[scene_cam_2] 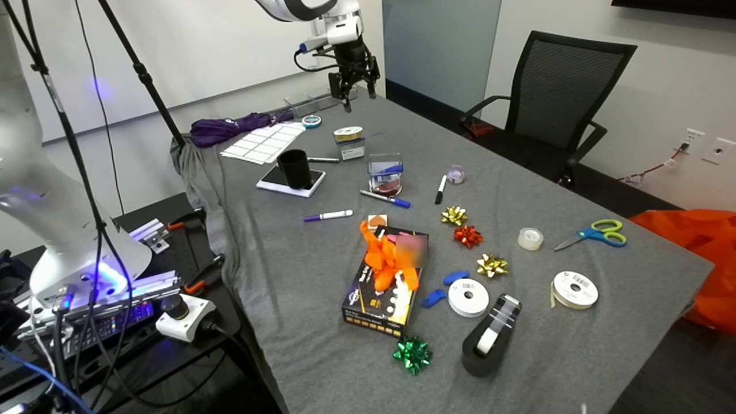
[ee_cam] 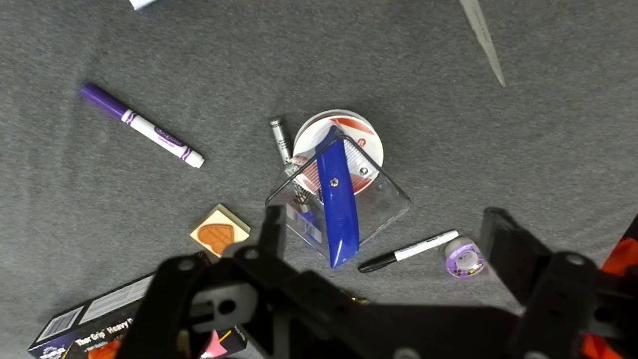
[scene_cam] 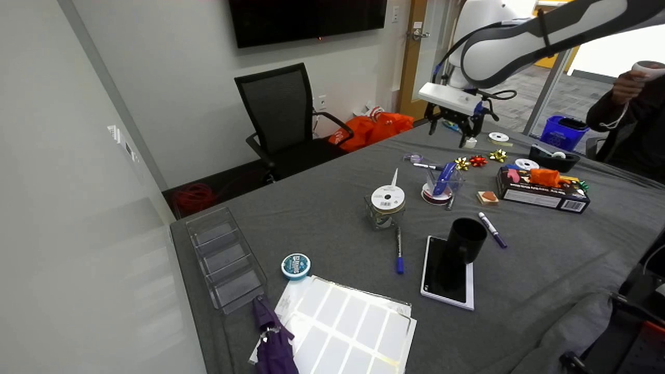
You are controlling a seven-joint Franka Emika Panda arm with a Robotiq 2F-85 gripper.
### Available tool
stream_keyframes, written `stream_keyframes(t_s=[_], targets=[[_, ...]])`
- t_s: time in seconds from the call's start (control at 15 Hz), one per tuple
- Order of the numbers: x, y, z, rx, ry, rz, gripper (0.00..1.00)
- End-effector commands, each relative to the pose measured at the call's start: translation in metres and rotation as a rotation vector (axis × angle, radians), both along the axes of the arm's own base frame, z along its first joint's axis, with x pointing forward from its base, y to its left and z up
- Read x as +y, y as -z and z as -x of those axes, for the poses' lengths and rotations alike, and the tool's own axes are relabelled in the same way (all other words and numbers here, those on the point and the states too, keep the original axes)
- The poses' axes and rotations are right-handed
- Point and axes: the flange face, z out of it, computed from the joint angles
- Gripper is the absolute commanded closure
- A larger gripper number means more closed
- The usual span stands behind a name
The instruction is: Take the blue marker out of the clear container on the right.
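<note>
Both exterior views overlook table (scene_cam: 311, 228); wrist view looks down.

The tool (scene_cam_2: 360, 100) is held high over the desk (scene_cam_2: 310, 270), its jaws spread apart. A marker (scene_cam_2: 386, 199) with a blue cap is laid just beside a clear box (scene_cam_2: 384, 160), where something blue (scene_cam_2: 391, 170) is seen. A black cup (scene_cam_2: 294, 169) is set on a tablet (scene_cam_2: 271, 181). An orange thing (scene_cam_2: 380, 257) is laid on a black box (scene_cam_2: 359, 299). Scissors (scene_cam_2: 591, 233) are put near a tape roll (scene_cam_2: 530, 238).

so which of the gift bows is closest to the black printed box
The green bow, just off one corner of the black printed box; the red bow and two gold bows sit farther away.
</note>
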Motion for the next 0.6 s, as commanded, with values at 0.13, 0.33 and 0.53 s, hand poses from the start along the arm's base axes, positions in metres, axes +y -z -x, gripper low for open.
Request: stream_keyframes(t_s=[0.13,0.33,0.53], targets=[[-0.017,0.016,-0.009,0.012,0.004,0.004,0.0],[-0.036,0.035,-0.018,0.027,0.052,0.023,0.0],[-0.051,0.055,-0.028,0.038,0.078,0.046,0.26]])
